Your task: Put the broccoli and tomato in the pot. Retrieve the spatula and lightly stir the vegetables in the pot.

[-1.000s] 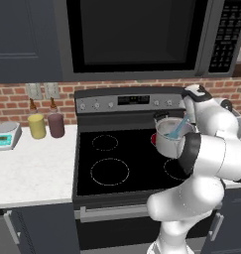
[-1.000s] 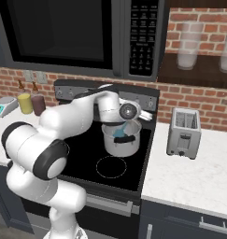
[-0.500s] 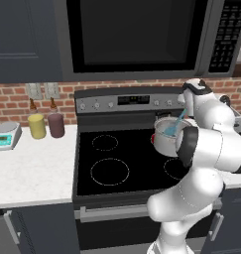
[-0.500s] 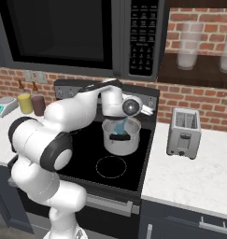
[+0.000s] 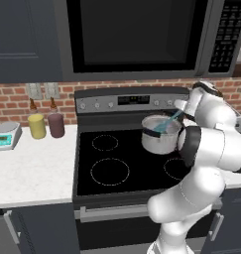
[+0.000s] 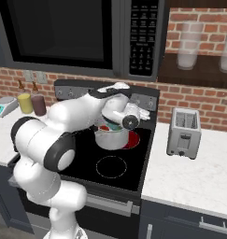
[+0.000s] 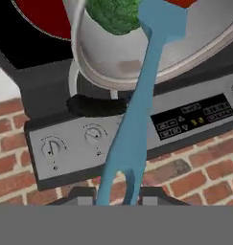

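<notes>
Two vegetables in the pot (image 5: 160, 139): broccoli (image 7: 113, 15) against the inner wall, tomato (image 7: 181, 2) just beside it at the far edge of the hand view. Pot on the rear right burner of the black stovetop (image 5: 122, 161), close in front of the stove's control panel (image 7: 137, 136) with its dials and small display. Red-glowing burner (image 6: 132, 139) partly showing beside the pot in the right base view.

Gripper (image 7: 117, 196) closed narrowly on the forked end of the spatula (image 7: 137, 103) handle, fingers (image 7: 82, 196) either side of it. Spatula light blue, slanting from the hand down over the pot's rim, blade between broccoli and tomato. Blade tip itself hard to make out.

White arm bent over the right side of the stove, hiding much of the pot from the right base view and the front right burner from the left one.

Left of the stove, on the white counter (image 5: 30, 171): yellow jar (image 5: 36, 125), maroon jar (image 5: 56, 124), small scale (image 5: 5, 135), all well apart from the pot. Right of the stove: silver toaster (image 6: 184, 133) on the marble counter. Overhead: dark microwave (image 5: 137, 34). Brick wall behind.
</notes>
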